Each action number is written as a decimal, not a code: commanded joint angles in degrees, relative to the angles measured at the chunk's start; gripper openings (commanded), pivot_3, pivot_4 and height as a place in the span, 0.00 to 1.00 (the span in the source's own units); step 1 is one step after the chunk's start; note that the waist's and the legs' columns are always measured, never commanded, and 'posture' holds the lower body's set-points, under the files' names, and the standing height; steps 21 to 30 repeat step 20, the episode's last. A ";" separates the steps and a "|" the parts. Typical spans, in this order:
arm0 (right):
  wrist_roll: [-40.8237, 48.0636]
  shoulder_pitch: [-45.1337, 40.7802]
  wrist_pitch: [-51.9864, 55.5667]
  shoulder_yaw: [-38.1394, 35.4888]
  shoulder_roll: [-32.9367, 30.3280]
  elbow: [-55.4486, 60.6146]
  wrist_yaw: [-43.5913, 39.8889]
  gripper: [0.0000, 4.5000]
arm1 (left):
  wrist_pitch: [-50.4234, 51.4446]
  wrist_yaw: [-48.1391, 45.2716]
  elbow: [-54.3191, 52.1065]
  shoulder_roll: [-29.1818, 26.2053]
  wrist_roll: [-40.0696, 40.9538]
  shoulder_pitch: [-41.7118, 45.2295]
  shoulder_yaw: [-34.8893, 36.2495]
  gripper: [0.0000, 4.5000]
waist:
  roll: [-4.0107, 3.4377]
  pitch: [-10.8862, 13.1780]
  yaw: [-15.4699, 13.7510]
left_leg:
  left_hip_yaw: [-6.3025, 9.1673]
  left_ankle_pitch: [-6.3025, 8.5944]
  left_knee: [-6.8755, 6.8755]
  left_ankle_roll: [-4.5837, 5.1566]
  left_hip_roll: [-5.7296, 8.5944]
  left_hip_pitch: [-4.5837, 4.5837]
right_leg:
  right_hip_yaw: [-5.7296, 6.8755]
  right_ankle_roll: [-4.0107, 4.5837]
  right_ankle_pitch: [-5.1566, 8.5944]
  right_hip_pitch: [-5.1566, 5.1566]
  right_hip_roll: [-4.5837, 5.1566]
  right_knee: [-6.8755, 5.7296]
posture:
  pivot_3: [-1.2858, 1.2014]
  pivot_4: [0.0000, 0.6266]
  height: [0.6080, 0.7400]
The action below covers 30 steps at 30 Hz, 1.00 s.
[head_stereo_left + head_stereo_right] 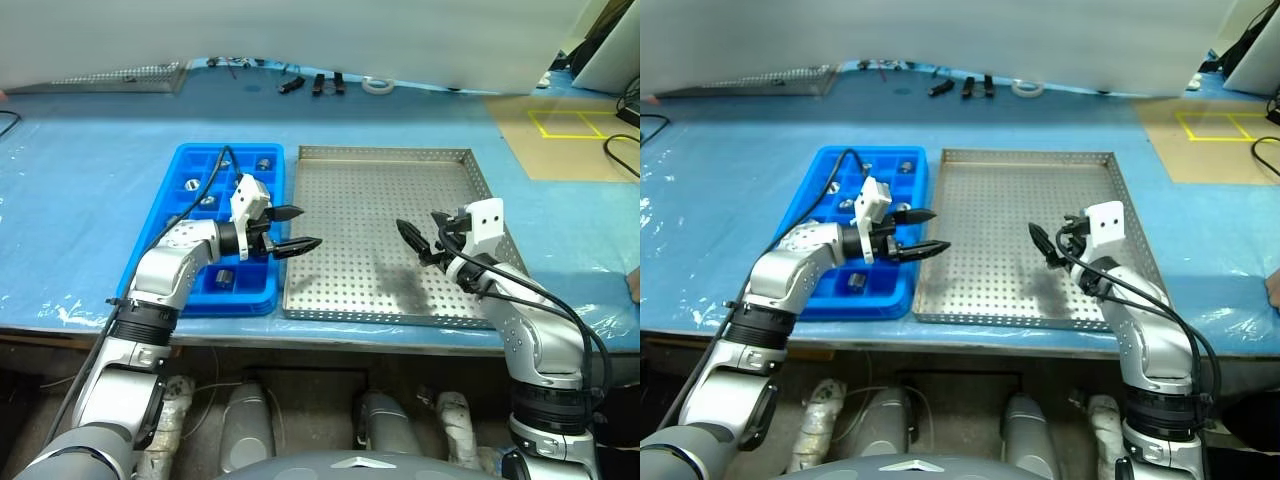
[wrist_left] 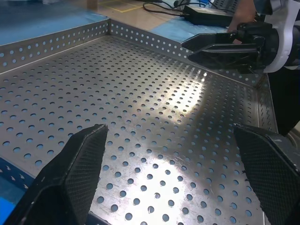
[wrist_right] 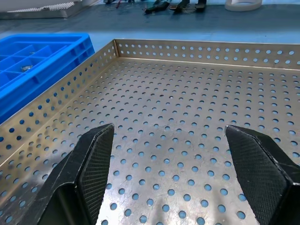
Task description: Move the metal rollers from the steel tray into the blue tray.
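The steel tray [image 1: 370,200] lies in the middle of the table, and its perforated floor is bare where I can see it. To its left sits the blue tray [image 1: 228,148], with metal rollers in some compartments, such as one roller [image 1: 264,162] at the back and another [image 1: 224,277] near the front. My left gripper [image 1: 307,227] is open and empty. It points right, hovering over the seam between the two trays. My right gripper [image 1: 420,230] is also open and empty, above the steel tray's right half. The right wrist view shows the blue tray [image 3: 42,56] beside the steel wall.
A grey mesh tray [image 1: 130,75] lies at the far back left. Black tools [image 1: 315,85] and a white tape roll [image 1: 378,85] sit along the back. On the right are cardboard with yellow tape [image 1: 570,125] and black cables [image 1: 625,150].
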<state>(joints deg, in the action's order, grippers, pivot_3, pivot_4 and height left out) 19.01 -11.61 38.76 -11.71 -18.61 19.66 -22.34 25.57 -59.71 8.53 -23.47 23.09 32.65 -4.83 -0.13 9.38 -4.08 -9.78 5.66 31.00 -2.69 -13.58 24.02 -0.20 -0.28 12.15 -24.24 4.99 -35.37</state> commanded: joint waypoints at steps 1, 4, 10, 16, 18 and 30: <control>0.93 -0.91 -1.47 -0.49 -0.83 0.74 -0.10 0.88 | -0.29 0.09 -2.04 -0.51 0.79 0.10 1.19 1.00 | 0.00 0.00 -0.03 | 0.00 0.00 -0.01 0.00 0.00 0.00 | 0.00 0.00 0.00 0.00 0.00 0.01 | 0.49 0.24 1.00; 1.07 -1.55 -1.42 -0.68 -1.23 0.41 -0.07 0.88 | -0.33 0.69 -2.00 -0.26 1.17 0.52 1.86 1.00 | 0.00 0.00 -0.04 | 0.00 0.01 -0.02 0.01 0.01 0.03 | 0.01 0.00 0.00 0.00 0.01 0.07 | 0.49 0.24 1.00; 1.26 -1.57 -1.51 -0.85 -1.30 0.37 0.46 0.88 | -0.29 0.86 -1.98 -0.25 1.13 0.22 1.61 1.00 | 0.00 0.00 -0.01 | -0.02 0.02 -0.06 0.03 0.00 0.03 | 0.00 0.00 0.00 0.00 0.00 0.14 | 0.48 0.24 1.00; 1.34 -0.80 -1.54 -0.40 -0.45 1.02 1.27 0.88 | 0.00 0.48 -1.46 -0.63 1.14 1.11 1.64 1.00 | 0.00 0.00 0.00 | -0.08 0.05 -0.15 0.08 0.01 0.05 | -0.01 0.00 0.00 -0.01 0.00 0.29 | 0.48 0.24 1.00; 1.38 -0.85 -1.70 -0.34 -0.32 0.82 1.39 0.88 | -0.24 0.37 -1.23 -0.92 0.85 1.21 1.64 1.00 | 0.00 0.00 0.02 | -0.11 0.05 -0.21 0.08 0.01 0.05 | 0.00 0.00 0.00 -0.01 0.00 0.35 | 0.48 0.24 1.00; 1.44 -0.94 -1.80 -0.38 -0.24 0.60 1.42 0.88 | -0.19 0.30 -1.24 -1.12 0.85 1.20 1.70 1.00 | 0.00 0.00 0.01 | -0.12 0.05 -0.25 0.08 0.01 0.05 | 0.00 0.00 0.00 -0.01 0.00 0.39 | 0.48 0.24 1.00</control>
